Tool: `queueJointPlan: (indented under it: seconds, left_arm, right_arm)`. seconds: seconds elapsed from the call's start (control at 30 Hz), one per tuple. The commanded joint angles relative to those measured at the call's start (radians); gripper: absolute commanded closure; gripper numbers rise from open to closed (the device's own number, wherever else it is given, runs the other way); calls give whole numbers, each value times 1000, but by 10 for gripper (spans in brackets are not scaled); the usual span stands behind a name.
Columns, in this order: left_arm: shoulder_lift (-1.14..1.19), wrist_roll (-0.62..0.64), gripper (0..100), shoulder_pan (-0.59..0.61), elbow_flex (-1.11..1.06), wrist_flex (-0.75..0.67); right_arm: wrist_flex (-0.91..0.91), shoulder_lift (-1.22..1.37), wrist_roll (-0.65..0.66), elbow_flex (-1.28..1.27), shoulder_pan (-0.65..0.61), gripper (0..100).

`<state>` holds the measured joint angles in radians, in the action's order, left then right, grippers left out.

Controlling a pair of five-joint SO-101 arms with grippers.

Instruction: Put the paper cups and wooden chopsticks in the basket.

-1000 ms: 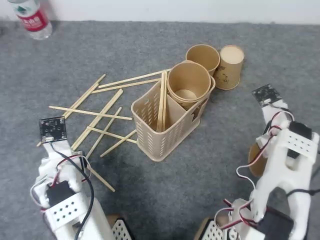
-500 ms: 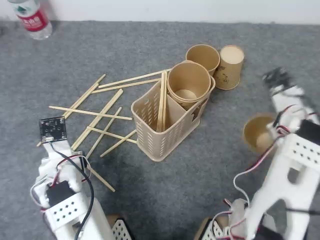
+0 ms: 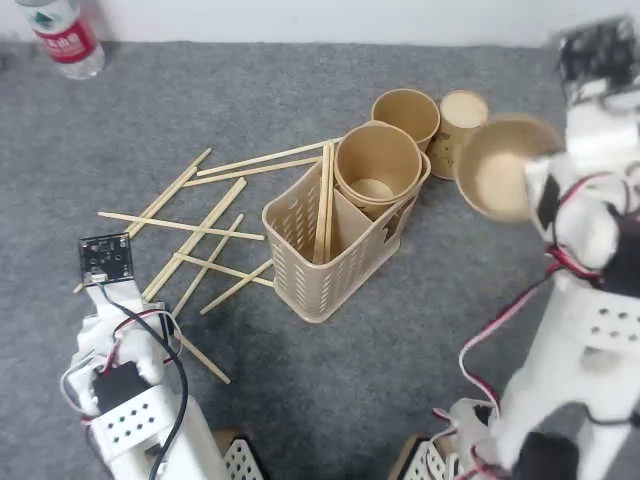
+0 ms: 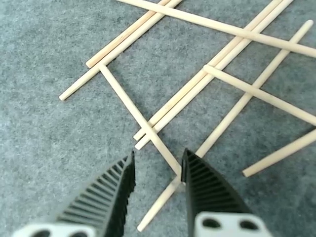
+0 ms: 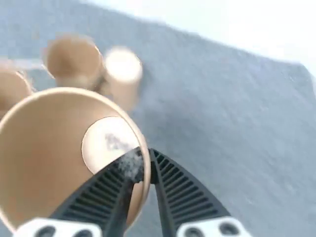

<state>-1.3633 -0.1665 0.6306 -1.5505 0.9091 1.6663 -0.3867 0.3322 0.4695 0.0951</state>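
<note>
A tan slotted basket (image 3: 305, 270) stands mid-carpet with two chopsticks (image 3: 323, 200) upright in one compartment and stacked paper cups (image 3: 378, 165) in the other. Beyond it an upright cup (image 3: 405, 113) and an upside-down cup (image 3: 462, 115) stand on the carpet. My right gripper (image 5: 145, 155) is shut on the rim of a paper cup (image 5: 64, 153), held in the air to the right of the basket (image 3: 505, 165). Several loose chopsticks (image 3: 200, 230) lie to the left of the basket. My left gripper (image 4: 158, 158) hangs open low over them, one chopstick (image 4: 138, 116) running between its fingers.
A plastic bottle (image 3: 65, 35) lies at the far left corner of the grey carpet. A white wall runs along the far edge. Bare carpet stretches in front of the basket, between the two arm bases.
The right arm has lifted the paper cup off the carpet at the right and carried it up and toward the far side, near the basket. The left arm has not moved.
</note>
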Motion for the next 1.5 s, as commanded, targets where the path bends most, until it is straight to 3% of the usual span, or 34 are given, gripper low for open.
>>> queueJointPlan:
  seconds: [0.0, 0.2, 0.47, 0.77, 0.97, 1.2, 1.47]
  left_arm:
    - [-12, 9, 852, 3, 5, -15]
    - [-12, 9, 852, 3, 5, -15]
    - [-12, 9, 852, 3, 5, -18]
    - [-12, 9, 852, 3, 5, -17]
    - [-12, 9, 852, 3, 5, -17]
    - [-12, 9, 852, 3, 5, -17]
    - [-12, 9, 852, 3, 5, -15]
  right_arm:
    - [61, 122, -110, 275, -148, 992]
    - [104, 302, -203, 520, -351, 992]
    - [125, 446, -212, 493, -298, 992]
    - [114, 443, -210, 299, -371, 978]
    - [119, 367, -210, 308, -369, 746]
    - [113, 351, -203, 308, -360, 782]
    - [122, 570, -206, 293, -332, 783]
